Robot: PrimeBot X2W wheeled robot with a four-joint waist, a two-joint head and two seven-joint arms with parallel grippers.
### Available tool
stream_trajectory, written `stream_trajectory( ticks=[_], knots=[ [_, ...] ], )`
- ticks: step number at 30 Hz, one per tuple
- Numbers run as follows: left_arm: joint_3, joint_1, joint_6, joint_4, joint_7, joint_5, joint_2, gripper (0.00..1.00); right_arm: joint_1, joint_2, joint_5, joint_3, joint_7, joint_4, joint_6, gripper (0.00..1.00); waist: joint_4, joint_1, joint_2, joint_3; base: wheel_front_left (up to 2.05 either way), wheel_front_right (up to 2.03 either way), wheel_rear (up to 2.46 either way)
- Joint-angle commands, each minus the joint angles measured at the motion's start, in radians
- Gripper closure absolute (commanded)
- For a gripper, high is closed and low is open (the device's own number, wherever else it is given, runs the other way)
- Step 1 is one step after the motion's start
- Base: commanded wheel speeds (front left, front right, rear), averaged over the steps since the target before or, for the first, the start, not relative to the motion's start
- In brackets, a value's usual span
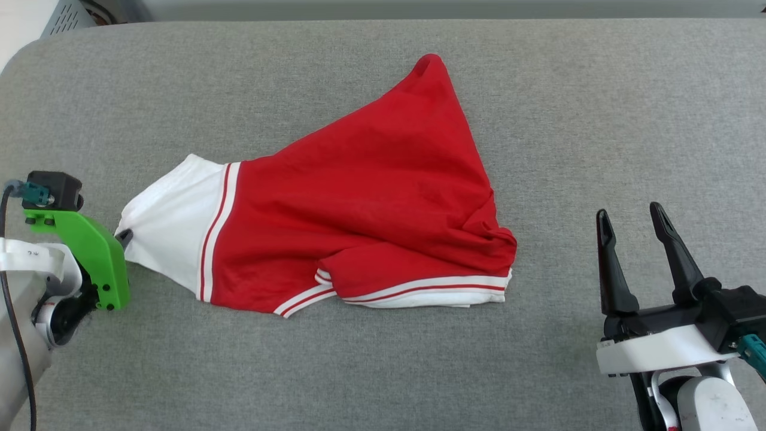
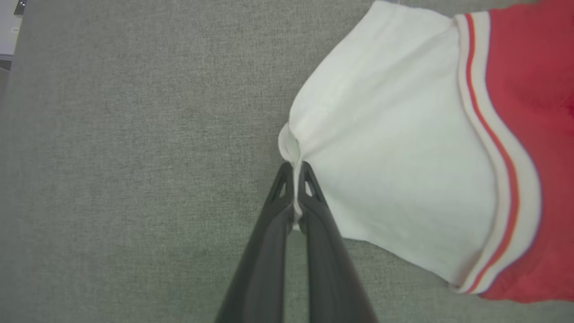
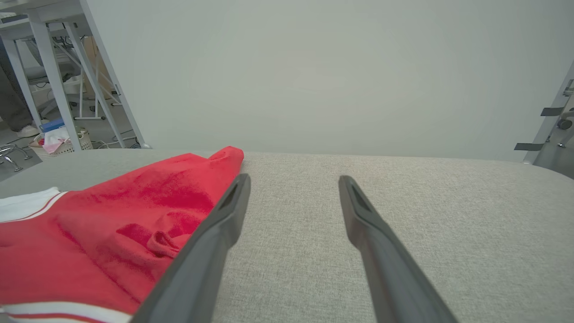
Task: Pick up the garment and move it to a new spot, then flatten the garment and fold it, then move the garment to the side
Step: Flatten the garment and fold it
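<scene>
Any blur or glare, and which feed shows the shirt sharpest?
Head view: sharpest, even light, no glare on the garment. Left wrist view: soft, red edge blurred, left pincer gripping white sleeve. Right wrist view: right pincer blurred low down.

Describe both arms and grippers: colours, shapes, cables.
The left gripper and right gripper each have two long, dark, tapering fingers with cut-out tips. On the left wrist sit a bright green bracket, a black camera block with a teal plug, and a black cable. The right wrist has a white housing and a teal plug.
</scene>
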Motion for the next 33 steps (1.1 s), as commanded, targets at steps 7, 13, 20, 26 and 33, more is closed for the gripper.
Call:
stream_trajectory(
  ticks=[7, 13, 20, 26, 33],
  knots=[
    [0.01, 0.037, -0.004, 0.117, -0.101, -0.012, -0.087, 0.0, 0.041, -0.002, 0.0, -0.016, -0.006, 0.012, -0.001, 0.0, -0.003, 0.0, 0.0, -0.038, 0.0, 0.0, 0.0],
    [0.029, 0.033, 0.036, 0.15, -0.342, 0.06, -0.149, 0.0, 0.064, -0.002, 0.004, -0.034, -0.006, 0.003, -0.001, 0.0, 0.025, 0.0, 0.0, -0.1, 0.0, 0.0, 0.0],
    [0.223, 0.095, 0.126, 0.012, -0.398, 0.195, -0.177, 0.0, 0.071, -0.002, -0.018, -0.072, -0.006, -0.045, -0.001, 0.0, 0.066, 0.0, 0.0, -0.157, 0.0, 0.0, 0.0],
    [0.489, 0.316, 0.239, -0.251, -0.398, 0.441, -0.22, 0.0, 0.046, -0.009, -0.057, -0.072, -0.006, -0.099, -0.001, 0.0, 0.093, 0.0, 0.0, -0.188, 0.0, 0.0, 0.0],
    [0.684, 0.558, 0.301, -0.477, -0.398, 0.698, -0.335, 0.0, -0.026, -0.088, -0.057, -0.023, -0.006, -0.149, -0.001, 0.0, 0.11, 0.0, 0.0, -0.201, 0.0, 0.0, 0.0]
  ],
)
